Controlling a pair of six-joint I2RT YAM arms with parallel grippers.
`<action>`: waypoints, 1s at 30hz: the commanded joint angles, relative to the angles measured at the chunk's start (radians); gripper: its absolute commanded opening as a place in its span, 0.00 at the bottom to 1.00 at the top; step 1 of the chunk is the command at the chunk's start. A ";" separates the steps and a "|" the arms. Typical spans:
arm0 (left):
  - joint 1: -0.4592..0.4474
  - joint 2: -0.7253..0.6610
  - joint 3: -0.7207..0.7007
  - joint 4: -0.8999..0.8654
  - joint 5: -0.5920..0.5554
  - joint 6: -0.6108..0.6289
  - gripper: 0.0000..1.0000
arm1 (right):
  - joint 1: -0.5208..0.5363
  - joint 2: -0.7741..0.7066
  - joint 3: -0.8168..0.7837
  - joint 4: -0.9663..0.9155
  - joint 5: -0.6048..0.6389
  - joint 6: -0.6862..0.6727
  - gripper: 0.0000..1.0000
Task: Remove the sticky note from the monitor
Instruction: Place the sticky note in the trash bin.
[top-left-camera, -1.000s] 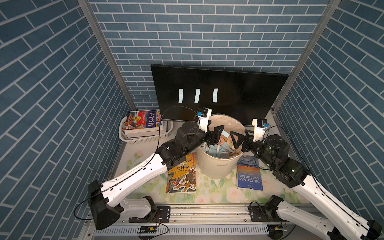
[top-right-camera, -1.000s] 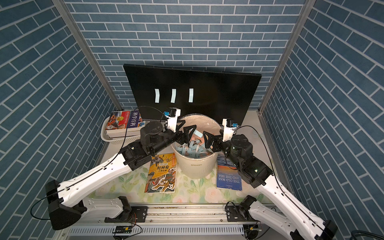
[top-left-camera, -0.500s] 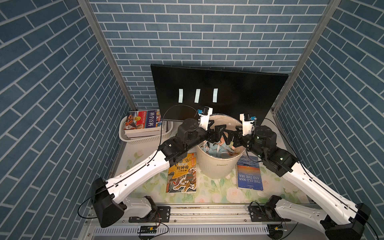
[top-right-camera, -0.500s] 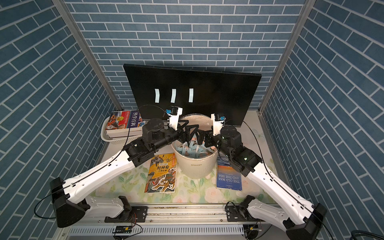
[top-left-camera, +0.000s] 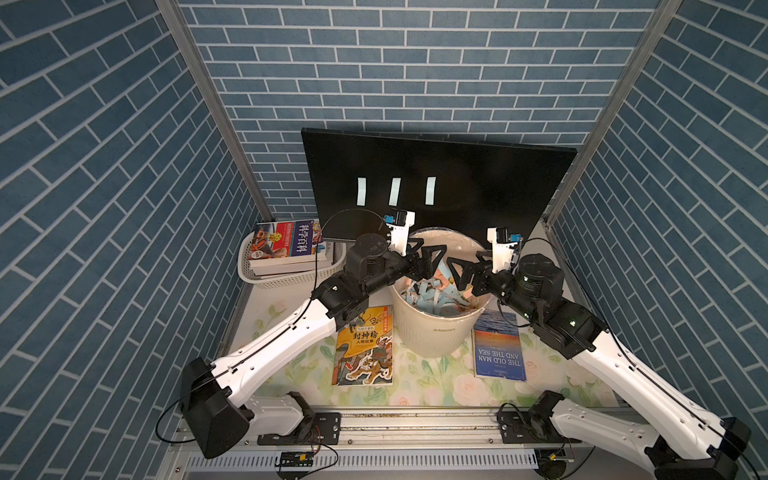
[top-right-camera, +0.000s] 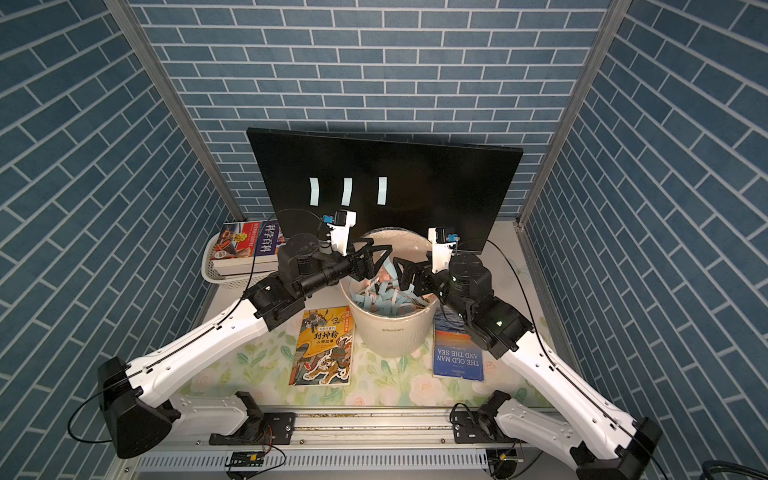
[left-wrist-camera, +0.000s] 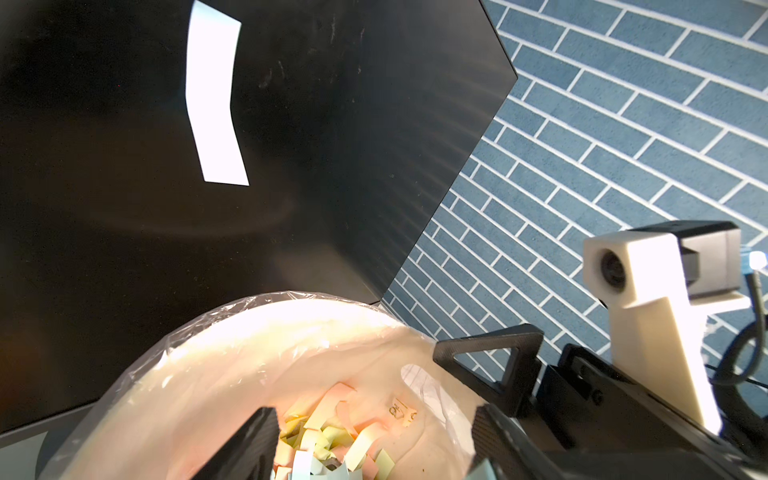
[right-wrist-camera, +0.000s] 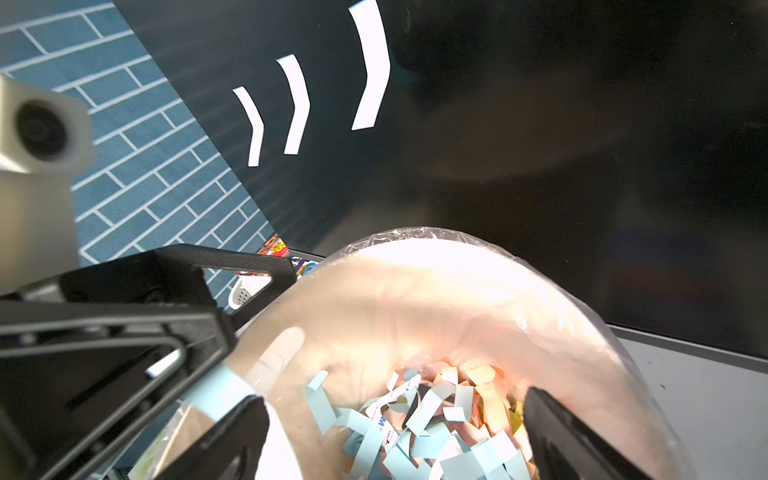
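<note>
The black monitor (top-left-camera: 478, 187) stands at the back with three pale sticky notes (top-left-camera: 395, 192) in a row on its left half, also in the right wrist view (right-wrist-camera: 297, 104). Both grippers hang over the white bin (top-left-camera: 432, 332) in front of it, tips facing each other. My left gripper (top-left-camera: 434, 259) is open, and a light blue sticky note (right-wrist-camera: 220, 395) clings to one of its fingers. My right gripper (top-left-camera: 457, 272) is open and empty, just right of the left one. Cut blue, pink and yellow notes (right-wrist-camera: 436, 424) fill the bin.
A white basket (top-left-camera: 266, 278) of books sits at the back left. Two books lie flat on the floral mat: a yellow one (top-left-camera: 365, 345) left of the bin, a blue one (top-left-camera: 496, 345) right of it. Brick walls close in on three sides.
My right gripper has moved only slightly left, still over the bin beside the left gripper. The left gripper has stayed over the bin and its jaws have spread slightly.
</note>
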 joint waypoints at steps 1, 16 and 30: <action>0.014 -0.016 -0.009 0.048 0.051 -0.030 0.79 | -0.002 -0.021 -0.010 0.041 -0.083 -0.012 1.00; 0.021 -0.034 -0.015 0.113 0.178 -0.101 0.79 | -0.001 0.099 0.042 0.061 -0.027 0.023 1.00; 0.062 -0.056 -0.023 0.070 0.116 -0.071 0.79 | 0.000 0.079 0.052 -0.002 0.095 0.015 1.00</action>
